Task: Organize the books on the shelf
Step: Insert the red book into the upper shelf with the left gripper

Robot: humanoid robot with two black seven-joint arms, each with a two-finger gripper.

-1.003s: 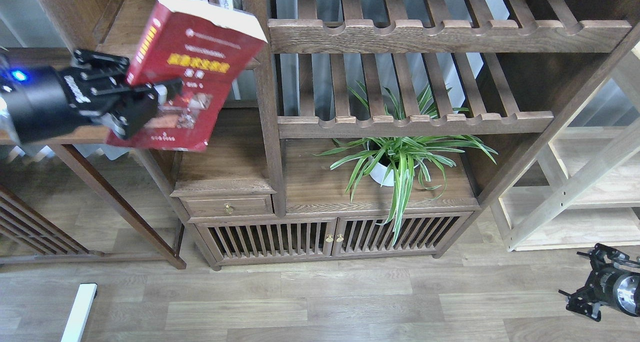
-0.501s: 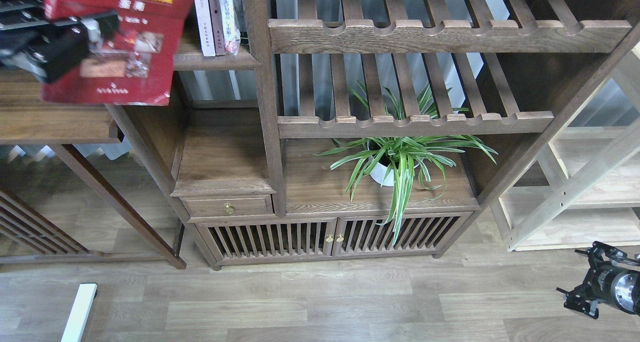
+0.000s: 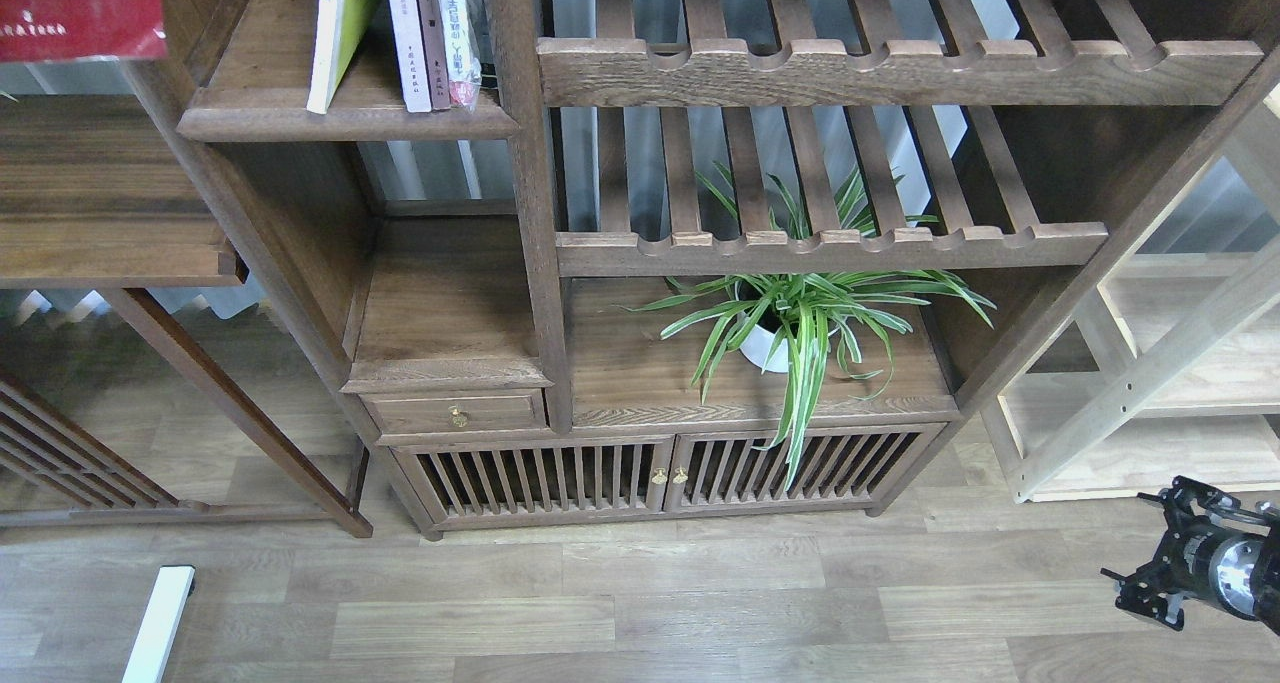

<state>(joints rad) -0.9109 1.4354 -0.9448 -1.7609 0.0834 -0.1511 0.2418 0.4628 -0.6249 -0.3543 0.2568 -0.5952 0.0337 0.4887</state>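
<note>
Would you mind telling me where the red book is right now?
In the head view, only the red book's lower corner shows at the top-left edge, left of the dark shelf holding the yellow-green book, above the side table.

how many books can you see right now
5, maybe more hidden above the frame. A red book sits at the top left corner, cut off. On the shelf: a yellow-green book leaning alone, then a white one, a thin brown-spined one and a plastic-wrapped one together.
</note>
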